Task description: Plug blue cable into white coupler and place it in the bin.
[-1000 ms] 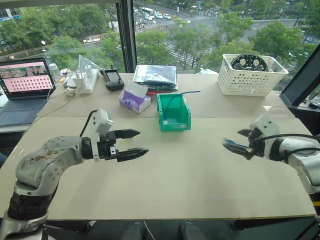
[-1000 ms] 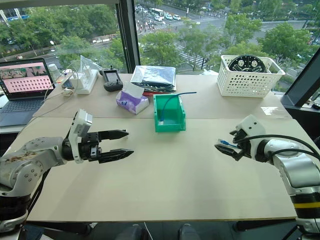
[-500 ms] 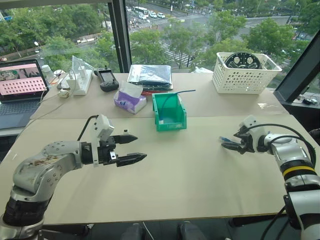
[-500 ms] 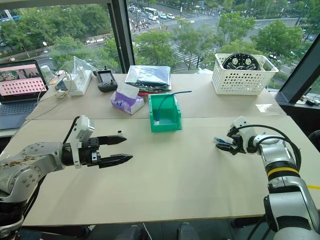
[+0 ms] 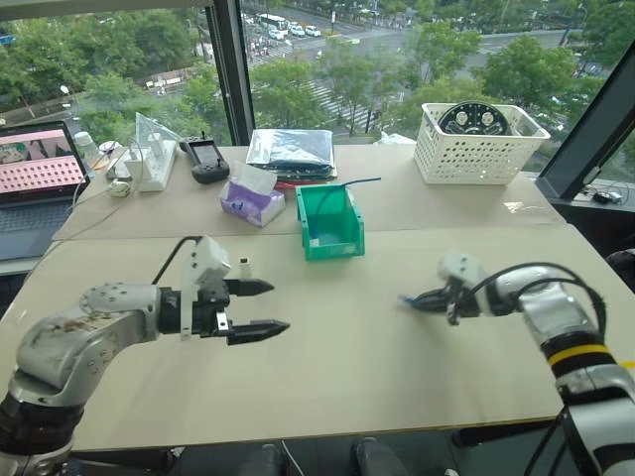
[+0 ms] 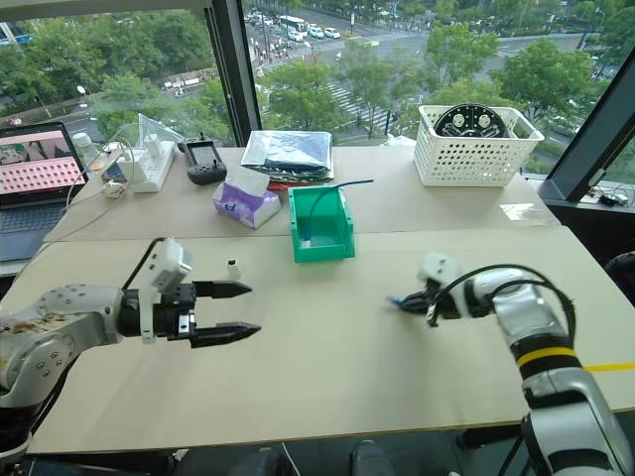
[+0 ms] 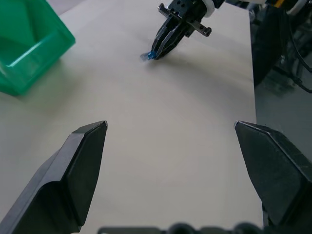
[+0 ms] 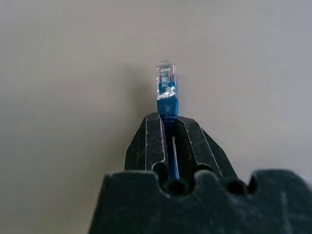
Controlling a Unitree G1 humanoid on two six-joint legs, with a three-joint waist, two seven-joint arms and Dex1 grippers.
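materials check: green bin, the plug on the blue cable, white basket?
Bin: looks like moulded plastic, uniform bright green with a slight sheen.
Blue cable plug: clear hard plastic, see-through at the tip, with a blue boot behind it.
White basket: probably plastic, matte white, walls perforated in a regular grid.

My right claw (image 8: 168, 127) is clamped on the blue cable (image 8: 167, 100). Its clear plug sticks out just past my fingertips (image 8: 151, 141), above the bare beige bench (image 8: 63, 73).
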